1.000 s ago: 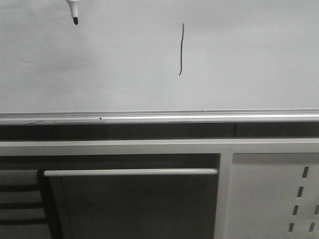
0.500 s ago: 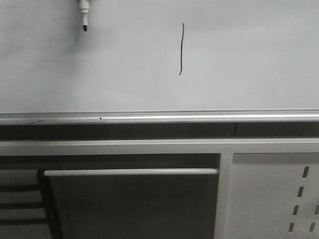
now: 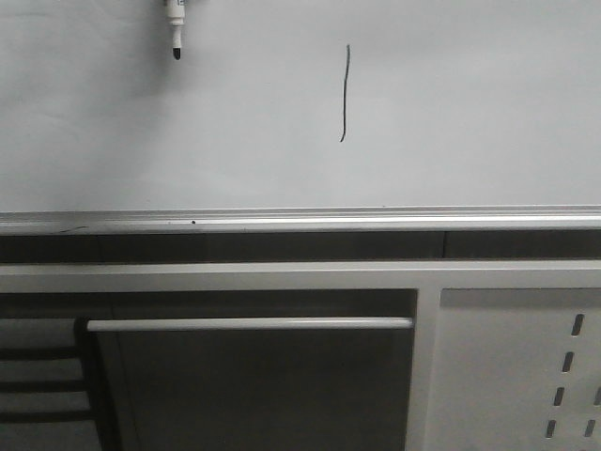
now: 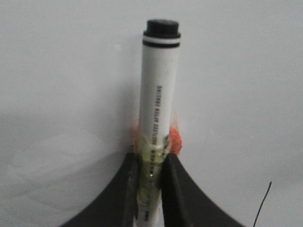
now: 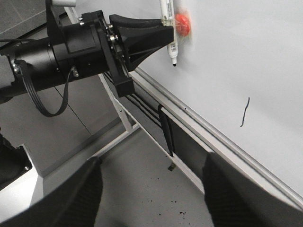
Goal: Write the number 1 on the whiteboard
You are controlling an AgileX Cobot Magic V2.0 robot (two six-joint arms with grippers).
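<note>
Moving right along the top of the frame, my marker [image 3: 174, 28] stays pinched in the left gripper [image 4: 151, 163]. Right gripper [image 5: 151, 189] gapes, holding nothing. Number 1 [image 3: 345, 94] sits upper middle on the whiteboard [image 3: 451, 122], so I think writing is done.

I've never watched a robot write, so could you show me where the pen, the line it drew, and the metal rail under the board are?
White marker pen with black tip [image 3: 174, 28], front view, on its lower barrel.
Thin dark vertical pen stroke [image 3: 345, 94], front view, mid-stroke.
Silver aluminium rail [image 3: 300, 222], front view, along its middle.
</note>
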